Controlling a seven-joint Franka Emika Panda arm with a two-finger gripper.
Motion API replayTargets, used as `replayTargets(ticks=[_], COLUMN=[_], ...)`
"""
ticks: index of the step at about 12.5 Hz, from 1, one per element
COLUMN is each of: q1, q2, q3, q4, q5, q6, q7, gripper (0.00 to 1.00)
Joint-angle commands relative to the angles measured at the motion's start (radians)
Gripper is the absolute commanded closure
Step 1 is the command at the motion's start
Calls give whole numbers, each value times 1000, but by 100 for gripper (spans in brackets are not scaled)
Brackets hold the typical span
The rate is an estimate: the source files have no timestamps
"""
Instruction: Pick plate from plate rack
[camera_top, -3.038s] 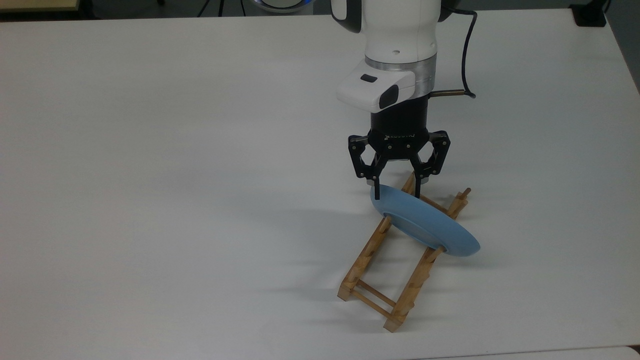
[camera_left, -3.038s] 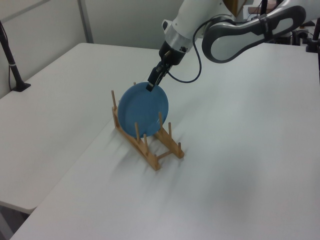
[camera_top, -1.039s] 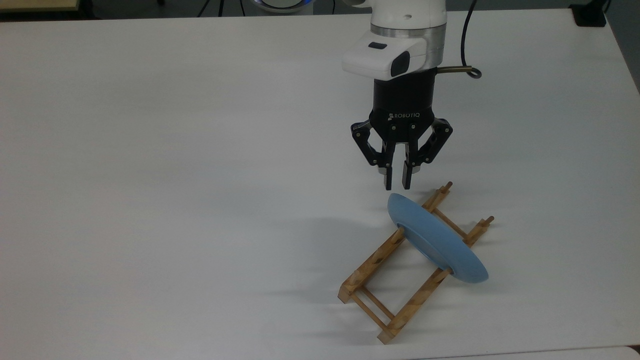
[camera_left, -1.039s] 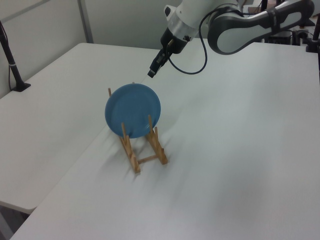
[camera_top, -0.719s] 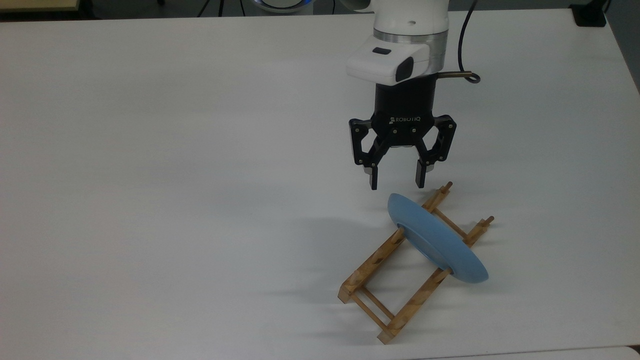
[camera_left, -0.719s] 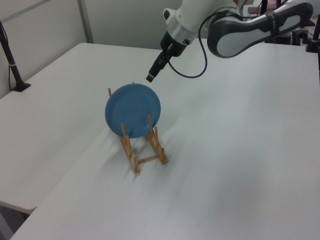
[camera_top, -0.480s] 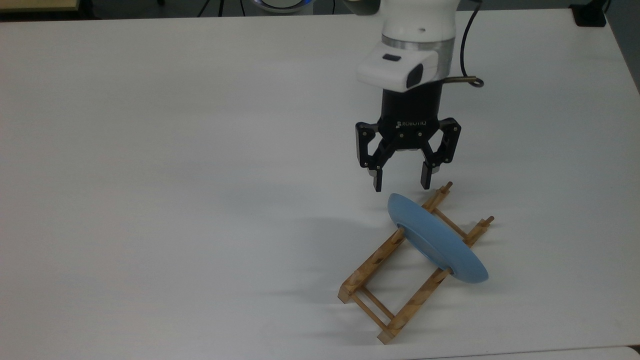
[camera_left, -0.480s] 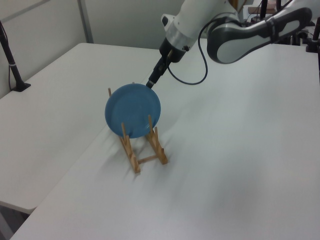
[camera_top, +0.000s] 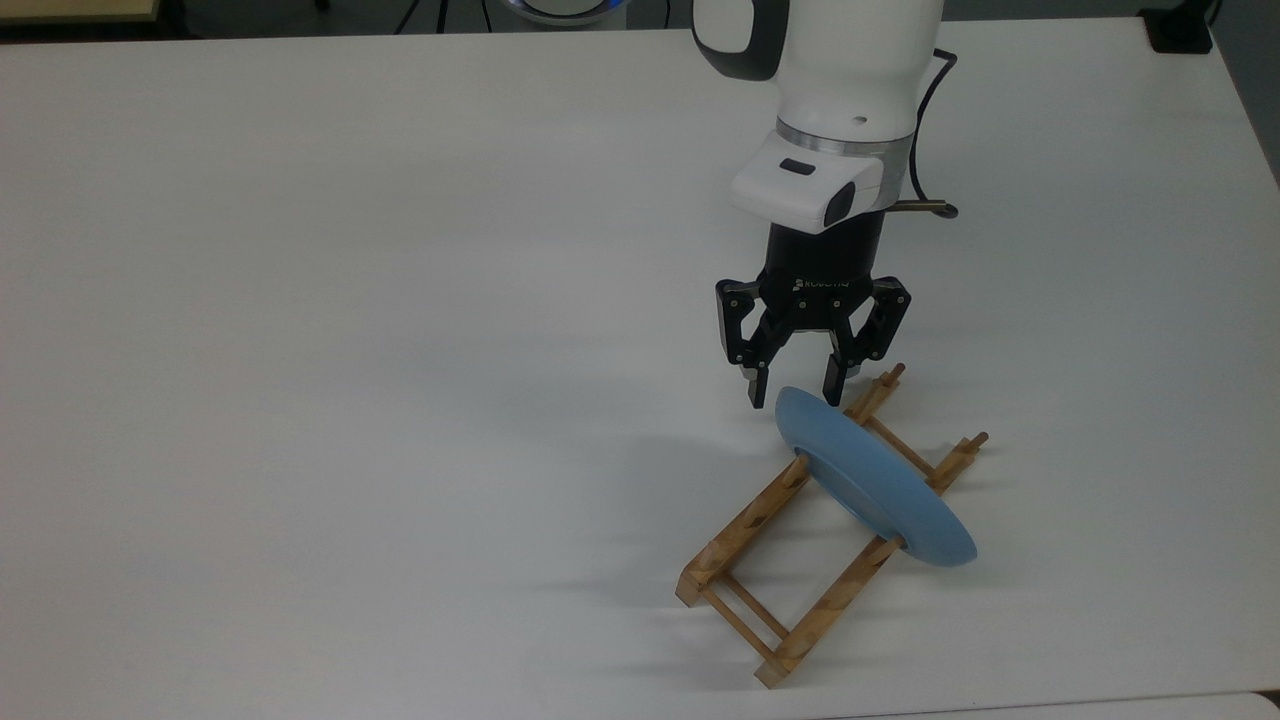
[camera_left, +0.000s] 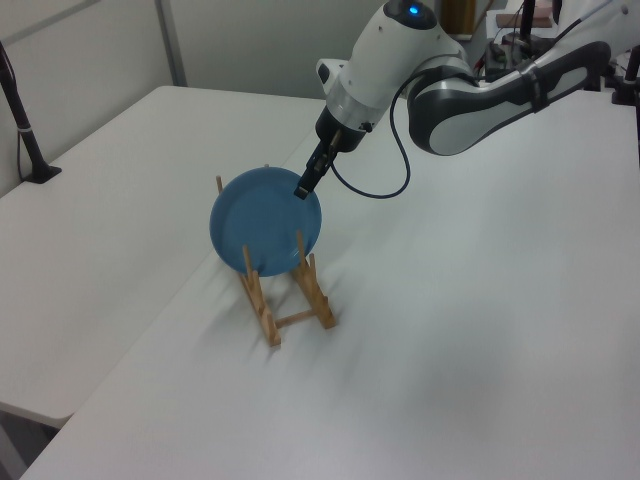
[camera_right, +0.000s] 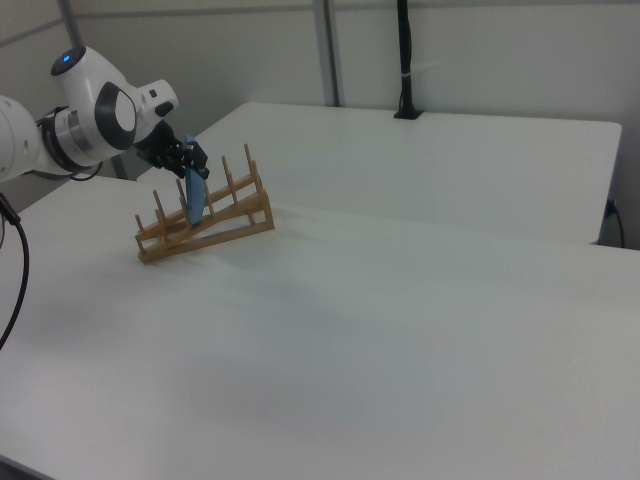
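Hand (camera_top: 792, 393) lowered, fingers now straddling plate (camera_top: 872, 479) rim.

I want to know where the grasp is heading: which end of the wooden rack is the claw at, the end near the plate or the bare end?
The plate end. The open claw straddles the plate's upper rim, at the plate rack's end toward the top view's top; the bare end lies toward the top view's bottom.

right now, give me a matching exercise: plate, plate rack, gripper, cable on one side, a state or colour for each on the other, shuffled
Things:
1. plate
2. plate rack
3. gripper
4. cable

States:
A. light-brown wood, lying on the table
B. open, fingers astride the plate's upper rim
C. black, looping from the wrist
D. light blue, standing on edge between pegs

Pairs: 1-D, 2-A, 3-B, 4-C
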Motion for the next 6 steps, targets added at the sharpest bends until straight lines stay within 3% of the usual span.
replayTargets(ticks=[1,6], q1=[5,5], q2=[-12,-12], q3=[-2,-2], q4=[-5,-7], q5=[-25,-26], q6=[3,4], q7=[32,32], gripper=[63,96])
